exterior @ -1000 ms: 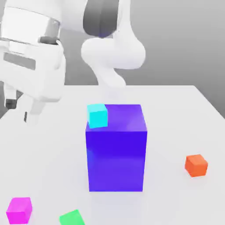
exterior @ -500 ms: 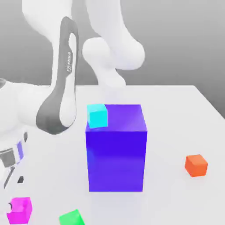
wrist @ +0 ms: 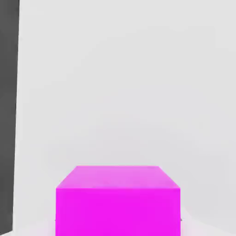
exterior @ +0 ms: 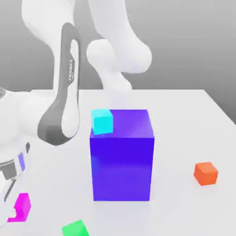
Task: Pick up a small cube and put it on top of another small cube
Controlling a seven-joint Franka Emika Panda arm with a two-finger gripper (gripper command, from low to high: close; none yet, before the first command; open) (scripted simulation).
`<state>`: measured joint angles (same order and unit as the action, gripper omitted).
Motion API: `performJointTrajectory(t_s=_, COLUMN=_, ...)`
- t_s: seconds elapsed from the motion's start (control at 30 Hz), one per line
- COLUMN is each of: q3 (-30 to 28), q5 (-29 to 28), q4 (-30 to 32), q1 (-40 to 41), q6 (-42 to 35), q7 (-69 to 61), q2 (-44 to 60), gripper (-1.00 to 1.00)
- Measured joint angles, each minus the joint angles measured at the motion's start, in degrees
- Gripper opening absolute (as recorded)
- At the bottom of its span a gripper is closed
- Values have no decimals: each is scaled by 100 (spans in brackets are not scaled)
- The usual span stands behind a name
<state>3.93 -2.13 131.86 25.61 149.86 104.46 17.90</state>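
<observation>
Block (exterior: 121, 156) of blue-violet stands between magenta cube (exterior: 22, 206) and orange cube (exterior: 205, 173).

On the white desk (exterior: 184, 120) a big blue-violet block (exterior: 121, 156) stands at the centre, with a cyan cube (exterior: 102, 121) resting on its top at the corner toward eight o'clock. From the block, an orange cube (exterior: 205, 173) sits well apart at about four o'clock, a green cube (exterior: 75, 228) lies at about seven o'clock on the picture's lower edge, and the small magenta-pink cube (exterior: 21, 207) lies at about eight o'clock. The white arm (exterior: 64, 106) reaches down over the nine o'clock side, and its gripper (exterior: 13, 203) is closed around the magenta-pink cube, partly covering it.
</observation>
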Motion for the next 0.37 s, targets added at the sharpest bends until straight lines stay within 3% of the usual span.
performJointTrajectory(t_s=0.1, q3=401, q5=-130, q4=36, q1=-401, q6=-296, q7=-179, q2=-317, gripper=-100)
performJointTrajectory(t_s=0.23, q3=404, q5=-366, q4=5, q1=-600, q6=212, q7=-89, q2=232, gripper=-100)
performJointTrajectory(t_s=0.27, q3=377, q5=-409, q4=-3, q1=-629, q6=337, q7=-62, q2=368, gripper=100)
performJointTrajectory(t_s=0.37, q3=377, q5=-409, q4=-3, q1=-629, q6=337, q7=-62, q2=368, gripper=100)
